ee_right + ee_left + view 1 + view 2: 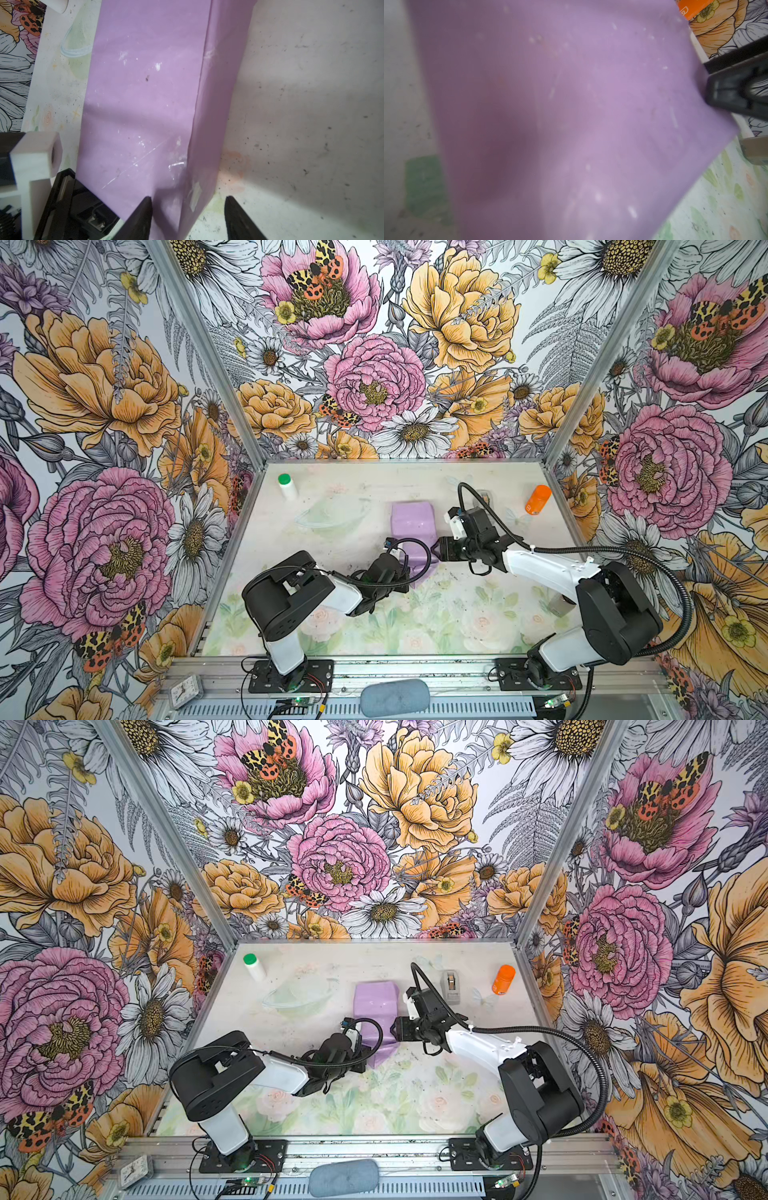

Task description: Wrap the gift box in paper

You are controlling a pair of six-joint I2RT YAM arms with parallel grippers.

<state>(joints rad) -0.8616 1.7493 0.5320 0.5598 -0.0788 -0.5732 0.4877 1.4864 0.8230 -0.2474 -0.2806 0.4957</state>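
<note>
The right fingers are held half apart astride the edge of the paper on the tape dispenser's side, one against the top face, the other clear of the side. The left fingers are closed at the opposite edge; whether paper is pinched cannot be told. The paper is folded into a long boxy sleeve on the bench, just beside the dispenser. The gift box is hidden.

Paper: 1. Bottles: 2, green-capped bottle far left of paper, orange bottle right of it. Tape dispenser: 1, just right of paper. Clock: 1. Grey pad: 1. Arms: 2, left arm, right arm.
</note>
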